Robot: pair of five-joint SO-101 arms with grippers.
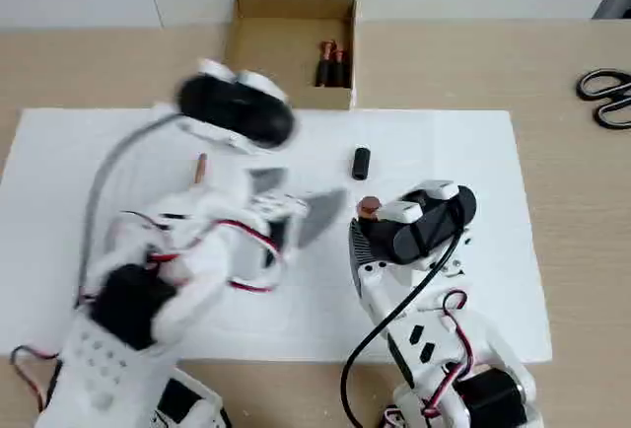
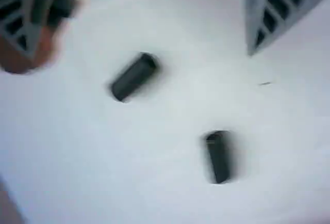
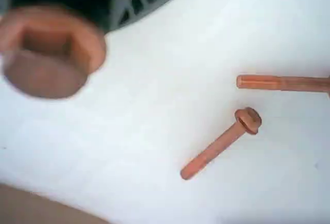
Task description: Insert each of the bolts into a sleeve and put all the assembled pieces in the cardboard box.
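A loose bolt [image 1: 200,167] lay on the sheet [image 1: 89,162], out from the cardboard box's [image 1: 276,53] left corner. Farther out hung the left gripper [image 1: 296,201], spread wide, probably meant for the sleeve [image 1: 361,163]. Two assembled pieces [image 1: 330,63] sat against the box's right wall. The sleeve lay just out from that wall with open sheet around it. Beyond it the right gripper [image 1: 369,215] pinched a held bolt [image 1: 369,206].

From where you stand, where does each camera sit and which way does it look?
High view: above the table, looking down on the sheet, box and both arms.
Left wrist view: on the left arm, looking down past its open jaws at two sleeves.
Right wrist view: on the right arm, looking past its jaws, shut on a bolt, at two loose bolts.
Shared: high and right wrist views both show that held bolt.
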